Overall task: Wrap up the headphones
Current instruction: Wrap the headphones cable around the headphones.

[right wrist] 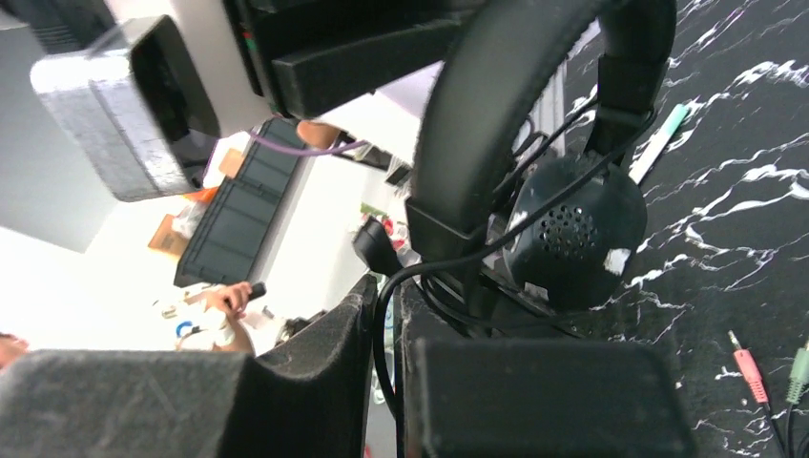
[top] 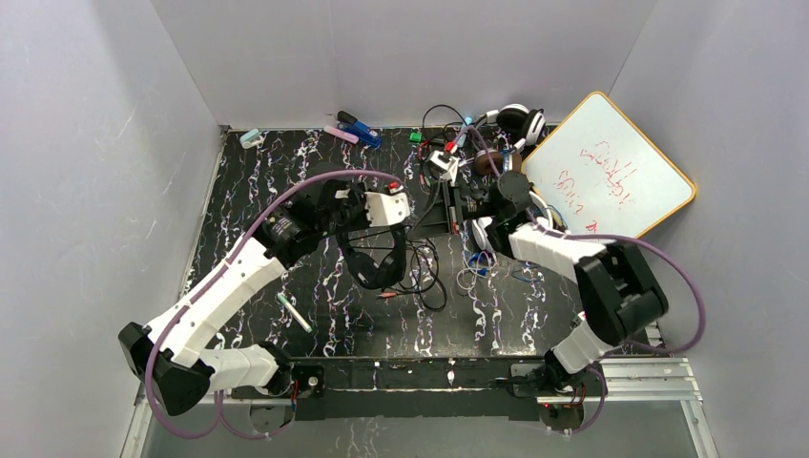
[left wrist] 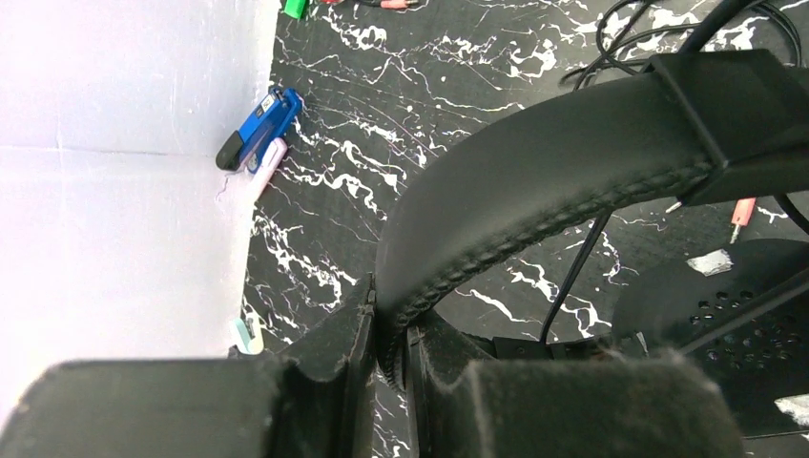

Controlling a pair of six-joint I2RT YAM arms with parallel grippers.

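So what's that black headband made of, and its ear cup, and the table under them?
The headband looks like matte black faux leather, stitched along its edge. The ear cup seems hard plastic, with punched holes. The tabletop shows black marble veining, possibly printed film, not stone.

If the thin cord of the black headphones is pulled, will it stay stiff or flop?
Probably floppy: the cord curves loosely beside the black headphones. Likely light, yet apt to snag, since it trails into tangled loops on the table.
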